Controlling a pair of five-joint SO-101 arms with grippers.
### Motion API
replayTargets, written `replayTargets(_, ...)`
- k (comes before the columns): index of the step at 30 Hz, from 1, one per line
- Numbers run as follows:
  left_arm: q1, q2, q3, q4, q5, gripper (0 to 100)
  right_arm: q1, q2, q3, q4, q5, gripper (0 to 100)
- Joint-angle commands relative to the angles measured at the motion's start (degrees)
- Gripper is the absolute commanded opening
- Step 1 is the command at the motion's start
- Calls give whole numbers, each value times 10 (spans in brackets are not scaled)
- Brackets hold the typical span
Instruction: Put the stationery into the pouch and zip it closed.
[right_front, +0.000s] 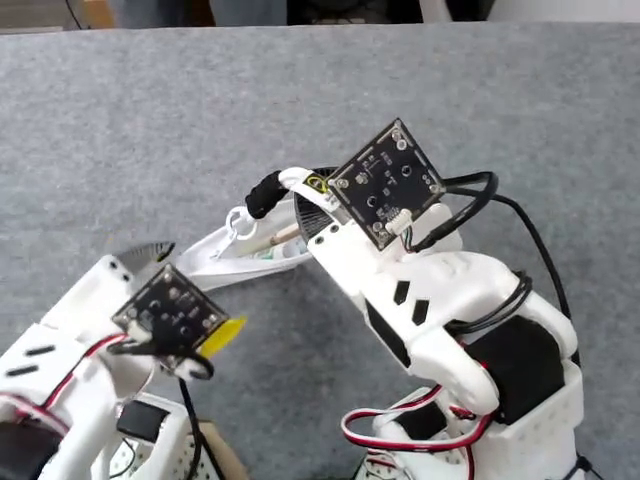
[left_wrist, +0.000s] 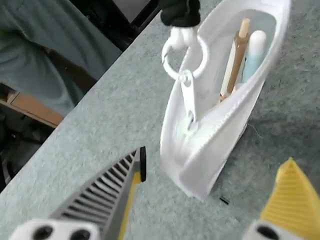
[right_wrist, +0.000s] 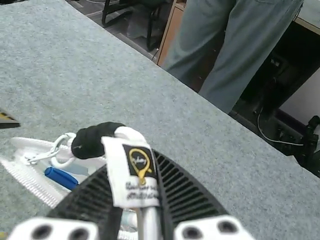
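Right jaws clamping pouch tab (right_wrist: 131, 170), left jaws spread wide

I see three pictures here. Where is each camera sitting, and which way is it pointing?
High view: fixed above the table, looking down on the left arm, the right arm and the white pouch between them.
Left wrist view: on the left arm's wrist, looking past the open left gripper into the pouch's mouth, pens inside.
Right wrist view: on the right arm's wrist, looking over the right gripper, shut on the pouch's tab, across the table.
Shared: both wrist views show the pouch's zipper ring.
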Motion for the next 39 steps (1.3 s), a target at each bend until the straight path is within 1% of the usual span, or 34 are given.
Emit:
replayTargets(1, 9, 8, 52, -67, -6, 404, 4, -6, -24, 0, -6, 12)
replayTargets(5, 10, 8, 124, -115, -42, 404, 4, -6, -24, 0, -6, 12)
replayTargets(9, 10, 8, 187, -166, -44, 404, 4, -6, -24, 9, -6, 12)
replayTargets(12, 10, 8, 203, -180, -41, 403, 4, -6, -24, 12, -6, 12)
replayTargets(15, 10, 8, 202, -180, -41, 386, 4, -6, -24, 12, -6, 12)
replayTargets(21, 11, 8, 202, -177, -40, 198, 4, -6, -24, 11, -6, 12)
replayTargets(24, 11, 8, 202, -177, -7, 120, 4, -6, -24, 11, -6, 12)
replayTargets(27, 11, 8, 202, -177, 17, 70, 4, -6, -24, 11, -6, 12)
replayTargets(31, 35, 4, 201, -174, 25, 37, 4, -6, -24, 11, -6, 12)
replayTargets(35, 74, 3, 177, -134, 25, 36, 4, -6, -23, 10, -6, 12)
replayTargets(39, 98, 3, 152, -99, 25, 36, 5, -6, -22, 9, -4, 12)
